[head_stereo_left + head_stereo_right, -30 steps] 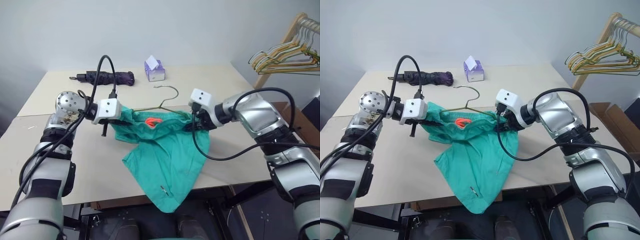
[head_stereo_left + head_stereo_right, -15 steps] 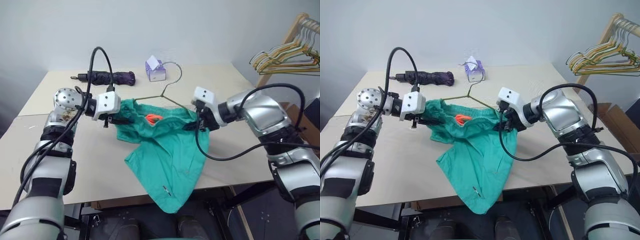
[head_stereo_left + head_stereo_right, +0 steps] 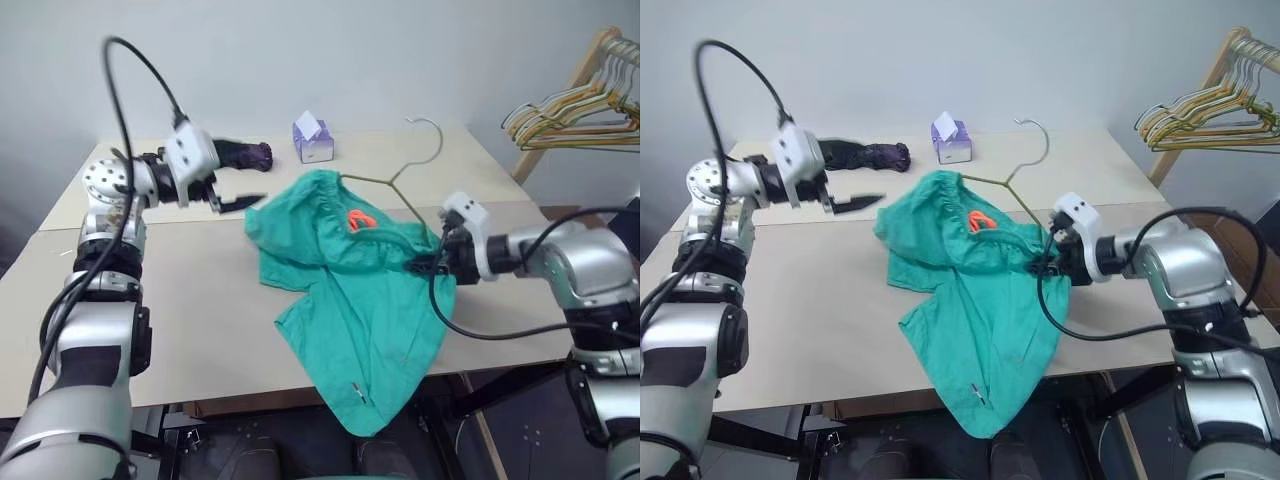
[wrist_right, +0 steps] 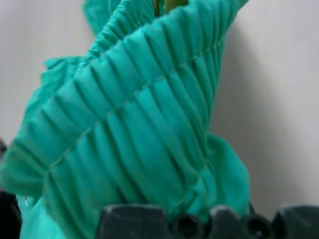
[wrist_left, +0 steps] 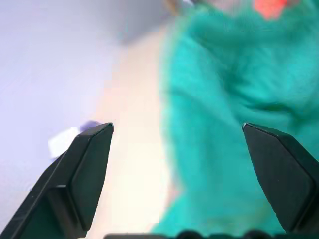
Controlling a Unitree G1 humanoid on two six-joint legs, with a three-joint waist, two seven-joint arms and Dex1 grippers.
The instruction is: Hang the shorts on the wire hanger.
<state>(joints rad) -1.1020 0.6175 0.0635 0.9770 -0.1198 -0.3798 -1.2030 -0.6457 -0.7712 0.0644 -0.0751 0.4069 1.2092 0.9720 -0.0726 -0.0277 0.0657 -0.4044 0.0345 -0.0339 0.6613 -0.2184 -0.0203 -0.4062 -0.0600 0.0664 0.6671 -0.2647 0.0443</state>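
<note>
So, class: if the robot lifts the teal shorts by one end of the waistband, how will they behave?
Probably floppy: the shorts already sag over the table edge. Likely light, since the right pincer alone holds the waistband up. The gathered fabric may stretch.

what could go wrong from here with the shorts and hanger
The left claw is open and off the shorts, so only the right claw, shut on the waistband, holds them; a slip may drop them. Much of the fabric hangs past the table edge, which could drag them off the wire hanger. The hanger may tilt or slide out.
</note>
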